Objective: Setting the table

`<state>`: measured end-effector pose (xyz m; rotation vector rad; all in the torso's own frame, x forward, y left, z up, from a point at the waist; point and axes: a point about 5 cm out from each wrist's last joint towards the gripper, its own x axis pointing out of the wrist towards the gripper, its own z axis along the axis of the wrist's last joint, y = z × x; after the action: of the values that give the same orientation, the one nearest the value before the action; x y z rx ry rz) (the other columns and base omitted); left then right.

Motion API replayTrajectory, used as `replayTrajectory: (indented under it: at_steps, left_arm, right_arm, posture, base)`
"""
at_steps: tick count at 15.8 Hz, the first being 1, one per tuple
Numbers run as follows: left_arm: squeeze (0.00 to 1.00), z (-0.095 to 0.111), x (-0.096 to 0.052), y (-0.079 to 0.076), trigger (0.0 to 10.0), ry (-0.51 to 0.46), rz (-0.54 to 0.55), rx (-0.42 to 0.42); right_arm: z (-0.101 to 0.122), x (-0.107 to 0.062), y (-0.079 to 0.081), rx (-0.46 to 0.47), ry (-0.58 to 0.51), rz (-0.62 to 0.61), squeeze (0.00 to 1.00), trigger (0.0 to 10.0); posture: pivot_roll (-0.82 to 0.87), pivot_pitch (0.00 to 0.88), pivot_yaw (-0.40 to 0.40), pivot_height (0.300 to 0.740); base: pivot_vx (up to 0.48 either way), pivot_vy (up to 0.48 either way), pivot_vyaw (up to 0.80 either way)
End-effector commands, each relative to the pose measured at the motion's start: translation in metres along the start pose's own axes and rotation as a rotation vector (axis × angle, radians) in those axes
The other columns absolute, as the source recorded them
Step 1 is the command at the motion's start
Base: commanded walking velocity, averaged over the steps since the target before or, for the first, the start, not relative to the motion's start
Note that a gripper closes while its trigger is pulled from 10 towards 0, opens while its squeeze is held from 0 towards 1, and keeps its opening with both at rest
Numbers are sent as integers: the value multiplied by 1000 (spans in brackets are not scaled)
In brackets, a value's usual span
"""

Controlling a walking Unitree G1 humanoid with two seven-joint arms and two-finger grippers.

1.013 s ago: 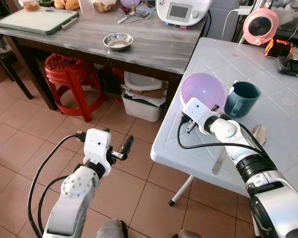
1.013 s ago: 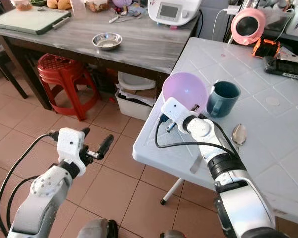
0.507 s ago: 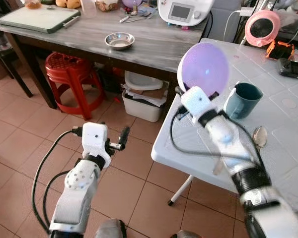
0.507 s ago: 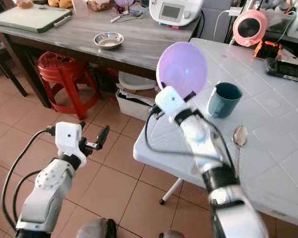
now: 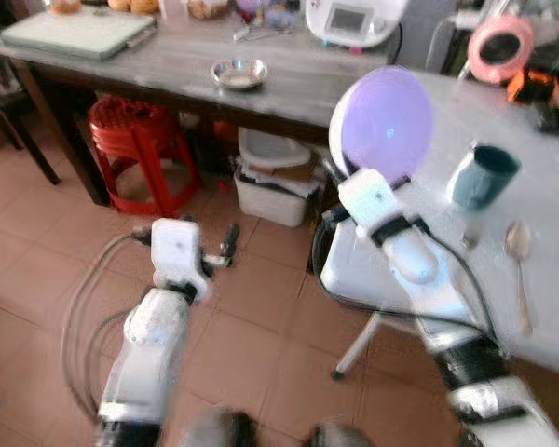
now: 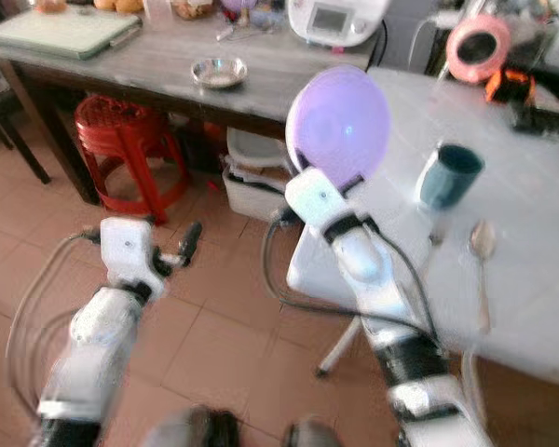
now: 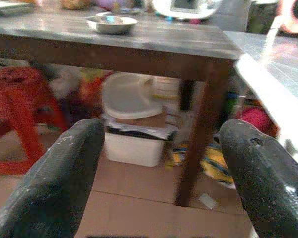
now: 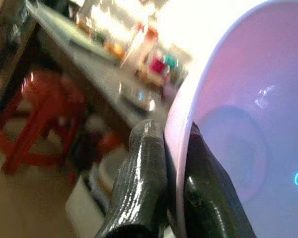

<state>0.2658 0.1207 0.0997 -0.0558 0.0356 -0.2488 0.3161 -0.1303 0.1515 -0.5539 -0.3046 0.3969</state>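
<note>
Lifted off the white table (image 5: 540, 307) a second ago, the purple bowl (image 5: 382, 123) rides high, pinched by the right gripper (image 5: 361, 179), apparently bound elsewhere; left gripper (image 5: 225, 251) gapes, empty.

Mug (image 5: 482, 175) & spoon (image 5: 519, 270) on table (image 5: 550, 140), stool (image 5: 133, 149) left.

No lettering, number or brand mark can be read anywhere; the small screen on the white appliance (image 6: 334, 19) at the back of the grey table (image 6: 158, 70) is too blurred to show any characters
</note>
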Motion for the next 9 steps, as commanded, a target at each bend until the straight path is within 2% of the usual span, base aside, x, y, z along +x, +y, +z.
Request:
replayTrajectory:
  at_steps: [1,5,9]
  left_arm:
    - [0,3,-1,3,10000,-20,5,41]
    - [0,3,0,0,10000,-29,-14,44]
    - [0,2,-1,-3,10000,-35,-29,66]
  right_arm:
    - [9,4,-3,18,-33,-17,0,10000]
    - [12,3,0,27,-44,-15,0,10000]
    - [7,-10,1,34,-23,-14,0,10000]
  posture:
    - [-2,0,-17,740]
    - [-4,0,-15,740]
    - [-10,0,-14,740]
  base:
    - [0,476,0]
    - [0,475,0]
    - [0,431,0]
